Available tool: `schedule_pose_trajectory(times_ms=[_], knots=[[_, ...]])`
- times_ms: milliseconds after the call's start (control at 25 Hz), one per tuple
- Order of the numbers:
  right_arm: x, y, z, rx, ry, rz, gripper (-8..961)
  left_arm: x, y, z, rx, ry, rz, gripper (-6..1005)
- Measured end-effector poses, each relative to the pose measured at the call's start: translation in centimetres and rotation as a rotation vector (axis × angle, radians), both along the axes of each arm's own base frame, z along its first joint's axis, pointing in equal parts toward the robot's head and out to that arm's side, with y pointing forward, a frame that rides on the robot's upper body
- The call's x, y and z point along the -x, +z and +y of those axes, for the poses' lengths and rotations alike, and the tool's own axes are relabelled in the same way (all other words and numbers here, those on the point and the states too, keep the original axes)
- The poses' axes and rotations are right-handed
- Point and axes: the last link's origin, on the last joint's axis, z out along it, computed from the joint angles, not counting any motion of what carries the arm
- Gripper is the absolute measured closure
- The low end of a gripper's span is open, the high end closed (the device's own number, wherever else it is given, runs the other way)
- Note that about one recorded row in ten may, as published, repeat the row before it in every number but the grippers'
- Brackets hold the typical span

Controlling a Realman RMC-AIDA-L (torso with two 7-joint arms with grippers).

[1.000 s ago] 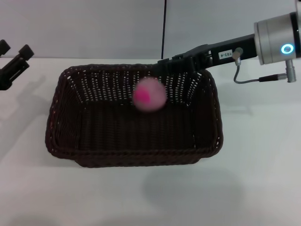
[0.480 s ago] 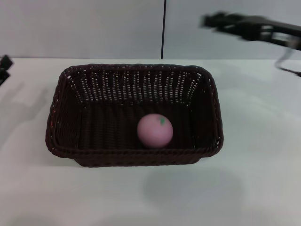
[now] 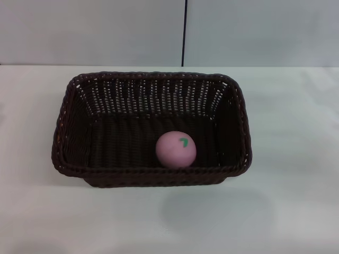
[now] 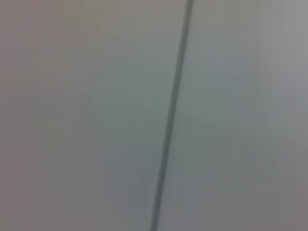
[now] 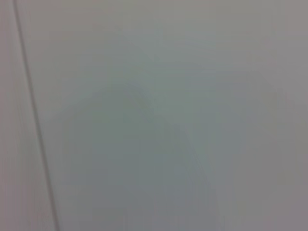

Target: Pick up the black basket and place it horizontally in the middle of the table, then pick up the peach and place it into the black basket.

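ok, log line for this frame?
peach: inside black basket, near front wall | basket: on table, long side across | grippers: out of view

A: Which items occupy the upper part of the head view?
B: A pale grey wall (image 3: 95, 32) spans the top of the frame. A thin dark vertical seam (image 3: 185, 32) divides it just right of centre.
A: And the wrist views?
B: Each shows the same pale surface crossed by one dark line (image 4: 171, 125).

I can read no text, label, brand or number anywhere, not on the black basket (image 3: 151, 129), the peach (image 3: 176, 150) or the surface (image 3: 286, 211).
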Motion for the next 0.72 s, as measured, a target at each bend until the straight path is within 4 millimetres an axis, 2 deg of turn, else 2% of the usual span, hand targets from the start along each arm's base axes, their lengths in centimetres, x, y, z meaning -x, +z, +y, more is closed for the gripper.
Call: schedule_pose_trajectory(times_ms=[280, 400, 720], knots=[[-0.9, 0.4, 0.2, -0.014, -0.043, -0.058, 208, 1.2, 0.8, 0.1, 0.022, 0.056, -0.066, 214], [-1.1, 0.2, 0.6, 0.018, -0.051, -0.104, 208, 2.4, 0.3, 0.1, 0.036, 0.146, -0.078, 214], [-0.8, -0.6, 0.7, 0.040, -0.039, -0.138, 208, 3.2, -1.1, -0.5, 0.045, 0.214, 0.011, 214]])
